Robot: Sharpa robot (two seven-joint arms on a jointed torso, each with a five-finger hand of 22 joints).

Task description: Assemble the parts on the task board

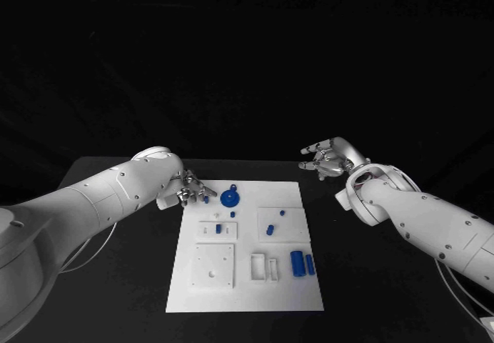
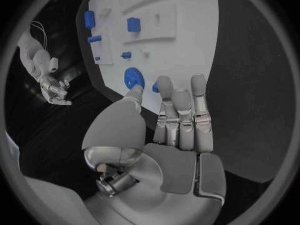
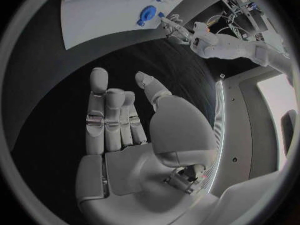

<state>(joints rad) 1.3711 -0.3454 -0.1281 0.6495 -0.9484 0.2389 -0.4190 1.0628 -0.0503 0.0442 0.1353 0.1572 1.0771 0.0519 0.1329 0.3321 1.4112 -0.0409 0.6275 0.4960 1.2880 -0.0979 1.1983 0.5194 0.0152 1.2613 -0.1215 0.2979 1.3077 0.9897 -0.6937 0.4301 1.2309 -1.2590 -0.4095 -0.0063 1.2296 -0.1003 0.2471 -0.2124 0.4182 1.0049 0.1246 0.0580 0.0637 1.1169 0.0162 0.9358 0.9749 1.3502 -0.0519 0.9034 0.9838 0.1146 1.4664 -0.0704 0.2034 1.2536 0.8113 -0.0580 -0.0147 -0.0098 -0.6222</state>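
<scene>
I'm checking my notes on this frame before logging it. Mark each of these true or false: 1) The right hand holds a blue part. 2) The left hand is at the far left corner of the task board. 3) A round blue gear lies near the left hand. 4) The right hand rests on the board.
1) False. The right hand is open and holds nothing.
2) True. The left hand is at the far left corner of the task board.
3) True. The blue gear lies on the board just beside the left hand's fingertips.
4) False. The right hand is off the board, over the black table beyond its far right corner.
</scene>
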